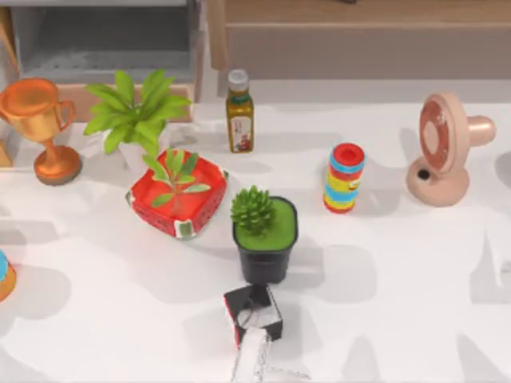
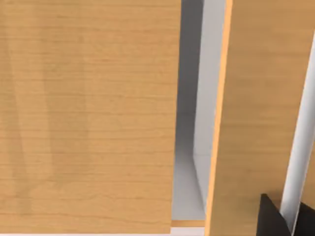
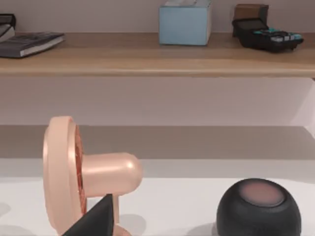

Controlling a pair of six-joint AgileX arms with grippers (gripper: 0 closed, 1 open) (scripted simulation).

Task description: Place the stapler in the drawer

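The stapler (image 1: 251,357), white and elongated, lies at the table's front edge in the top view, partly cut off, just in front of a white-and-black box gadget (image 1: 254,311). The drawer (image 1: 96,44) stands open at the back left, grey inside, its tan front panel (image 1: 76,100) half hidden behind a leafy plant. A dark corner of my left gripper (image 2: 273,217) sits close against tan wooden panels (image 2: 88,118) with a pale grey gap between them. A dark tip of my right gripper (image 3: 96,218) shows in front of the pink fan (image 3: 78,172).
Between stapler and drawer stand a black pot with a succulent (image 1: 263,235), a red tray with a plant (image 1: 177,194) and a green plant (image 1: 136,112). An orange trophy (image 1: 40,128), a bottle (image 1: 239,112), a striped cylinder (image 1: 344,177), the fan (image 1: 443,148) and a black speaker (image 3: 258,209) also stand around.
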